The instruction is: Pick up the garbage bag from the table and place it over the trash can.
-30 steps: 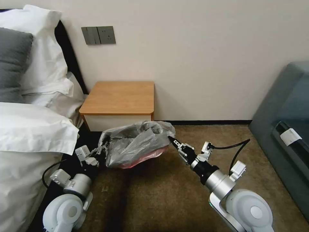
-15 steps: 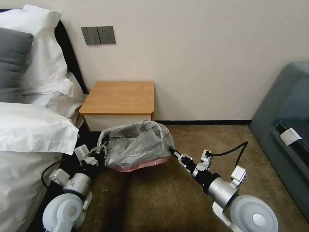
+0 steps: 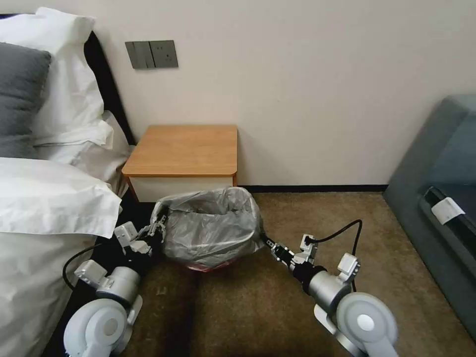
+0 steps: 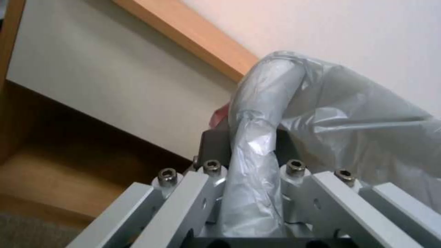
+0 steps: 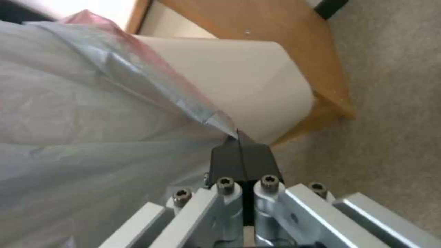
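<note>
Two grips: the garbage bag [image 3: 210,229] is held at opposite edges, one edge in each gripper, and hangs stretched between them just in front of the bench [image 3: 184,148].
Bag now: its mouth faces up and gapes open, with grey film draped down all round; a pinkish-red edge peeks out at the bottom.
Change: a second ago the bag was a crumpled, slanting bundle held higher; it has since come down and spread into a bin-shaped sleeve, and the pink edge has shrunk to a sliver.
Trash can: hidden under the film in the head view; in the right wrist view a cream wall [image 5: 239,86] shows just behind the bag's edge, which I take for the trash can.
Left gripper [image 3: 154,231]: low at the bag's left side, fingers [image 4: 215,144] closed on the trash can's film-covered rim, which runs between them.
Right gripper [image 3: 268,243]: fingers [image 5: 241,162] pressed together, pinching a pointed corner of the bag; this arm has sunk and drawn nearer the robot.
Meaning: the bag appears to be over the can, so the placing looks nearly done; how far the rim is covered I cannot tell.
Bench top: the bag is no longer on it.
</note>
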`<state>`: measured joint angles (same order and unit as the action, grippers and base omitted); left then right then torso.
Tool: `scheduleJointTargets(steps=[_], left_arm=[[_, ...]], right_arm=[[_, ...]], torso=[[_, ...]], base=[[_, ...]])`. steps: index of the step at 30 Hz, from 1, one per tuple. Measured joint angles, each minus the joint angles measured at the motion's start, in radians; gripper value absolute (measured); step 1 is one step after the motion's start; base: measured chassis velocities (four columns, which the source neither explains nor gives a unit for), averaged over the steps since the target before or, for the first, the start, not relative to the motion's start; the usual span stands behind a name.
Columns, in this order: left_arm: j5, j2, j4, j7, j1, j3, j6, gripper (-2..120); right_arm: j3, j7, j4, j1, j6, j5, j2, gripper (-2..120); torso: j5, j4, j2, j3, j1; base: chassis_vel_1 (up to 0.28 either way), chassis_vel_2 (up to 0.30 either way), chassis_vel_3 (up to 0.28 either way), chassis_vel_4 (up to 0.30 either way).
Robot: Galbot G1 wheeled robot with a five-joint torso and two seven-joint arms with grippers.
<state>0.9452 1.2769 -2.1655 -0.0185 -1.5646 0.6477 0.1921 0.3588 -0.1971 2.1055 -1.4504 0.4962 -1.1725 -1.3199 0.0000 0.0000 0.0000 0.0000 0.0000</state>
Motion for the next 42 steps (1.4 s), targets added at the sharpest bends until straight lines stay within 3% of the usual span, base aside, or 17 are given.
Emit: scheduleJointTargets(steps=[9, 11, 16, 19, 29, 32, 36, 38, 41, 42], left_arm=[[0.003, 0.007, -0.012, -0.001, -0.009, 0.001, 0.01, 9], [0.002, 0.008, -0.012, 0.0, -0.009, 0.002, 0.01, 9], [-0.004, 0.005, -0.012, 0.016, -0.006, 0.012, 0.011, 9], [-0.007, 0.001, -0.012, 0.038, -0.004, 0.017, 0.011, 9], [-0.025, 0.0, -0.017, 0.069, -0.005, 0.018, 0.015, 9], [-0.066, 0.0, -0.017, 0.07, -0.011, 0.016, 0.016, 9], [-0.11, -0.001, -0.015, 0.069, -0.018, 0.011, 0.016, 9], [-0.129, -0.003, -0.015, 0.068, -0.02, 0.007, 0.015, 9], [-0.183, -0.011, -0.014, 0.066, -0.026, -0.01, 0.012, 9], [-0.183, -0.011, -0.014, 0.066, -0.026, -0.01, 0.012, 9]], right_arm=[[0.01, 0.018, -0.02, -0.005, -0.01, 0.042, -0.01, 0], [0.024, 0.042, -0.015, -0.021, -0.009, 0.063, 0.0, 12], [0.055, 0.118, 0.003, -0.065, -0.011, 0.125, 0.04, 25], [0.079, 0.172, 0.006, -0.097, -0.023, 0.194, 0.074, 39], [0.143, 0.189, 0.044, -0.12, -0.071, 0.255, 0.122, 73], [0.164, 0.215, 0.117, -0.104, -0.099, 0.303, 0.168, 88], [0.165, 0.248, 0.205, -0.068, -0.11, 0.349, 0.234, 98], [0.157, 0.26, 0.236, -0.049, -0.109, 0.366, 0.27, 99], [0.11, 0.327, 0.29, 0.018, -0.109, 0.447, 0.389, 100], [0.11, 0.327, 0.29, 0.018, -0.109, 0.447, 0.389, 100]], torso=[[0.0, 0.0, 0.0, 0.0, 0.0], [0.0001, 0.0001, 0.0, 0.0, 0.0], [0.0, 0.0, 0.0, 0.0, 0.0], [0.0, 0.0, 0.0, 0.0, 0.0], [0.0002, -0.0001, 0.0, 0.0, 0.0], [0.0001, -0.0001, 0.0, 0.0, 0.0], [-0.0001, -0.0001, 0.0, 0.0, 0.0], [0.0001, -0.0001, 0.0, 0.0, 0.0], [0.0001, -0.0001, 0.0, 0.0, 0.0], [0.0001, -0.0001, 0.0, 0.0, 0.0]], base=[[0.0, 0.0, 0.0, 0.0], [0.0, 0.0, 0.0, 0.0], [0.0, 0.0, 0.0, 0.0], [0.0, 0.0, 0.0, 0.0], [0.0, 0.0, 0.0, 0.0], [0.0, 0.0, 0.0, 0.0], [0.0, 0.0, 0.0, 0.0], [0.0, 0.0, 0.0, 0.0], [0.0, 0.0, 0.0, 0.0], [0.0, 0.0, 0.0, 0.0]])
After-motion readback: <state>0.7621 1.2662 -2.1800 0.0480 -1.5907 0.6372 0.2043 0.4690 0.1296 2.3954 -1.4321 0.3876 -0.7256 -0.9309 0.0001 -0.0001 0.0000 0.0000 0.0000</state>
